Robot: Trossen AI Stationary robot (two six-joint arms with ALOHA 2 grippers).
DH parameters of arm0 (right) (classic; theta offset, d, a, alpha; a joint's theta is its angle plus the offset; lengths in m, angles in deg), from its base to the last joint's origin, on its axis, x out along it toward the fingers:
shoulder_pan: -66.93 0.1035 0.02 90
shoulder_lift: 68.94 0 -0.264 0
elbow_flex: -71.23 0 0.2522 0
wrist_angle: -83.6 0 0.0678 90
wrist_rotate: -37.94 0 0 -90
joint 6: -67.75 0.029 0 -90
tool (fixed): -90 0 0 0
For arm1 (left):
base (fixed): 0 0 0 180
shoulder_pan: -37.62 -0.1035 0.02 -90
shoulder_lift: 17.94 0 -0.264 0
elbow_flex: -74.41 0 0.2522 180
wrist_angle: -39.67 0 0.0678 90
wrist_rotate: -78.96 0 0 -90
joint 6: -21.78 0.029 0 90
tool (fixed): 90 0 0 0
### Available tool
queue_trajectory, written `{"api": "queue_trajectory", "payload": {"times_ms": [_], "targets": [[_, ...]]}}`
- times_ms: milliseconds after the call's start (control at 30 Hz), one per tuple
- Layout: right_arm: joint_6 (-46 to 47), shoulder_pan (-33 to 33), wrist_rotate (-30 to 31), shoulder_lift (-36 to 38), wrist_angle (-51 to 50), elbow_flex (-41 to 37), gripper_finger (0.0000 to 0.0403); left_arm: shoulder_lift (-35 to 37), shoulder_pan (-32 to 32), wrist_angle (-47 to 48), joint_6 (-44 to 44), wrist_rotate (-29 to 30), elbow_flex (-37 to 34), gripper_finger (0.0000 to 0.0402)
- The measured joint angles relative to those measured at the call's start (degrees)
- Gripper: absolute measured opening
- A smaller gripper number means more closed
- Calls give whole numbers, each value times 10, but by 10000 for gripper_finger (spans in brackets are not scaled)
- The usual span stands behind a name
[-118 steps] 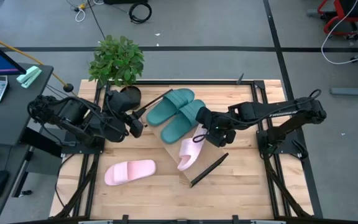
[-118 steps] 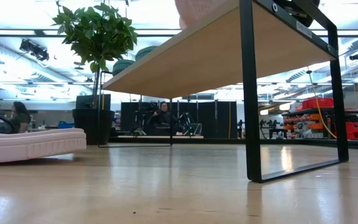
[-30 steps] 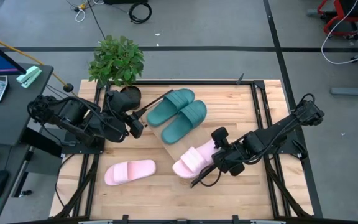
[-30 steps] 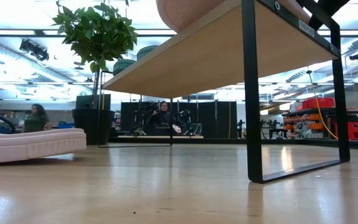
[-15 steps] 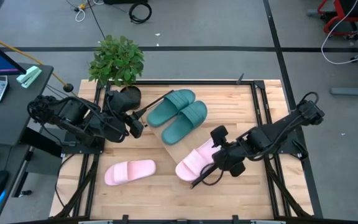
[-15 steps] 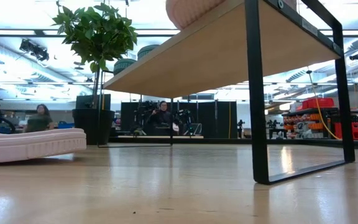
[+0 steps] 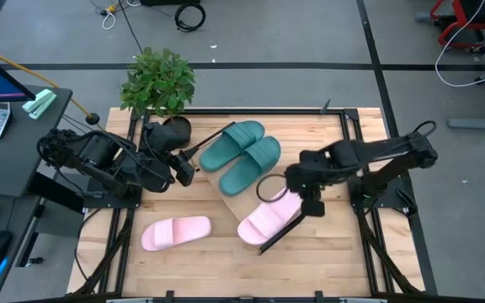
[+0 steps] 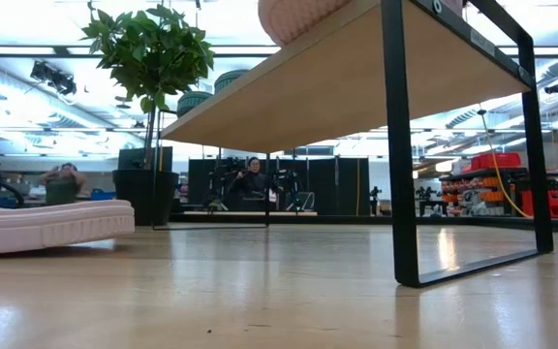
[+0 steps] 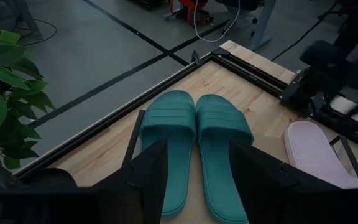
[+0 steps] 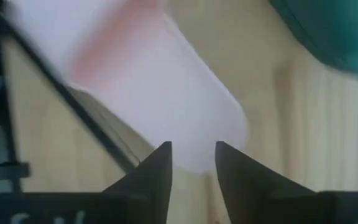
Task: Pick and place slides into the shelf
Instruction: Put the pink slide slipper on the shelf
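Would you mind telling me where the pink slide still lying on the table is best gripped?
Grip the pink slide on the table across its wide strap, coming straight down from above. It lies flat, sole down, so the strap arches up and probably leaves room for a finger beneath. The left gripper waits nearest it.

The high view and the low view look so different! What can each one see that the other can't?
Only the high view shows both arms, with the right claw open just above the pink slide on the shelf. Only the low view shows the shelf's underside and people in the room behind. Both show the plant and the other pink slide on the table.
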Motion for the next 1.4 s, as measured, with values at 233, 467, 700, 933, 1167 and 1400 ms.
{"api": "queue_trajectory", "payload": {"times_ms": [233,467,700,933,1167,1400], "targets": [[6,-57,-1,0,-17,-21,41,0,0,2,-55,-28,0,174],[22,-65,-58,25,-15,-21,17,0,26,75,-251,-224,-64,172],[22,-65,-58,40,-13,-21,13,2,99,108,-446,-408,-240,172],[24,-65,-58,46,-16,-21,36,25,201,-98,-673,-447,-398,172],[-3,-66,-49,55,-16,-21,39,23,289,-119,-793,-482,-435,172],[3,-66,-41,56,-13,-21,41,11,330,-32,-795,-479,-446,172]]}}
